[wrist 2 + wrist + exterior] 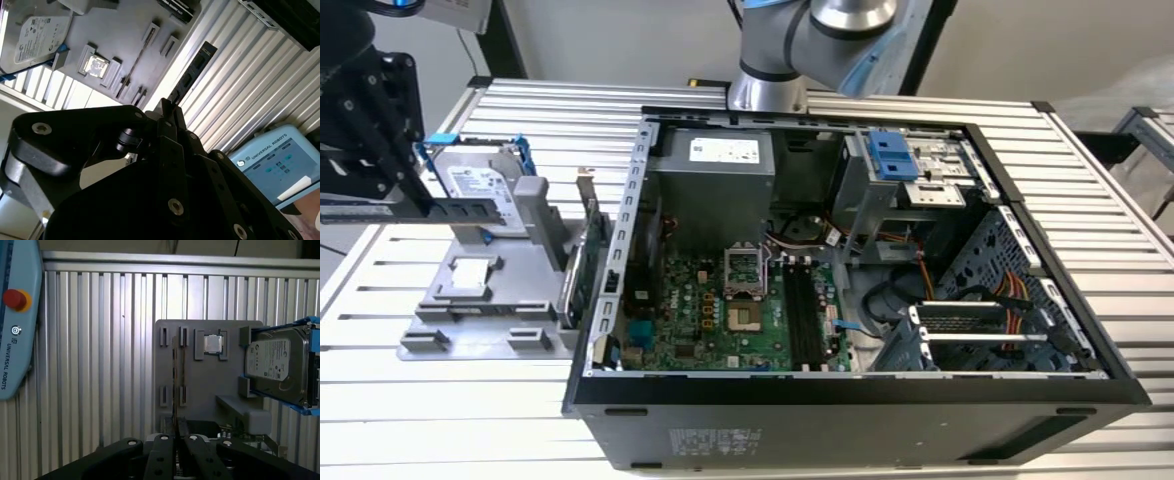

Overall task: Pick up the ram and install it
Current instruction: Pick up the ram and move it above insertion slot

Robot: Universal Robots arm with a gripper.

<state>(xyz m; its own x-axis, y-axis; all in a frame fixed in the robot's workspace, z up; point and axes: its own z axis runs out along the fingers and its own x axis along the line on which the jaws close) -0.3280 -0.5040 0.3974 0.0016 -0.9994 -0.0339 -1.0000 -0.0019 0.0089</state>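
The ram point(195, 70) is a long, thin dark stick seen nearly edge-on, jutting out from my fingertips in both wrist views. My gripper point(177, 429) is shut on the ram point(174, 380) and holds it well above the grey parts fixture point(200, 385). In the exterior view my gripper point(371, 200) hangs at the far left, with the ram point(460, 210) lying level beneath it in front of the hard drive. The open computer case point(854, 385) sits at centre, well apart from the gripper. Its black memory slots point(803, 312) run along the green motherboard.
On the fixture point(480, 320) are a silver hard drive in a blue frame point(474, 185), a small square chip point(471, 275) and an upright green card point(580, 265) beside the case wall. A pale blue teach pendant point(15, 315) lies on the ribbed table.
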